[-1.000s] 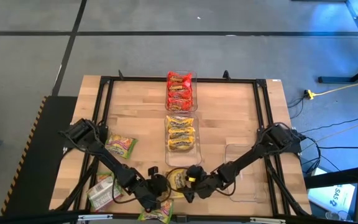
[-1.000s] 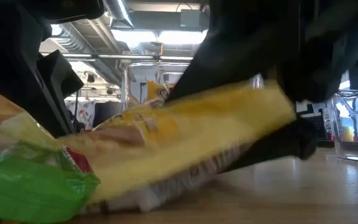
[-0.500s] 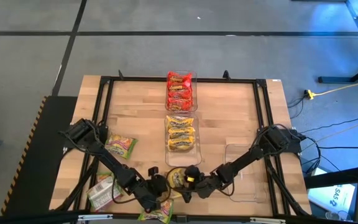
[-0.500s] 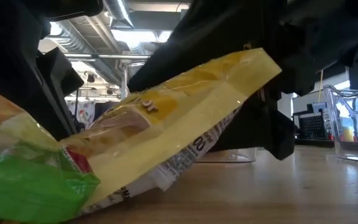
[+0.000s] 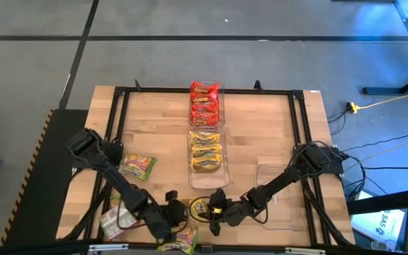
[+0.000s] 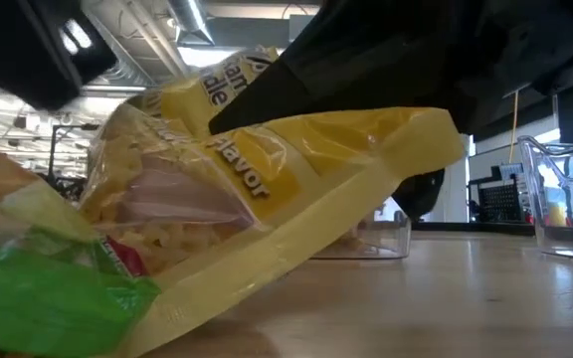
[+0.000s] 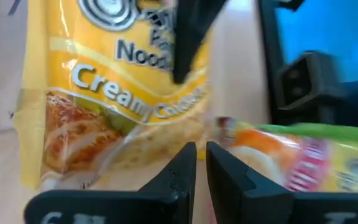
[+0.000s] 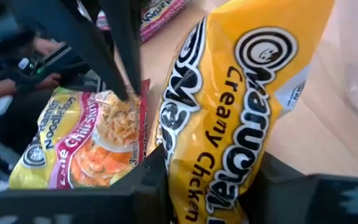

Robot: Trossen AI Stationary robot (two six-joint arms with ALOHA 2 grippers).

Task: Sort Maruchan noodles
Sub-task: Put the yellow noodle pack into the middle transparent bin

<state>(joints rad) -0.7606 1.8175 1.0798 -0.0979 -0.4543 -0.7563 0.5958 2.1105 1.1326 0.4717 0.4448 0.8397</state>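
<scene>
Yellow packet (image 5: 202, 206) at table (image 5: 261, 134) front edge, one end raised, pinched in right gripper (image 5: 214, 210). Left gripper (image 5: 171, 210) pressed together, empty, just beside. Judgement: firm grip first, lift clear of green packet (image 5: 179, 241), carry to yellow bin (image 5: 206, 150).

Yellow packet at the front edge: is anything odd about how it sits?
Yes. The yellow packet is tilted, one end lifted off the table between the right tool's fingers, the other end down by a green-and-pink packet. The left tool, shut and empty, sits beside it.
</scene>
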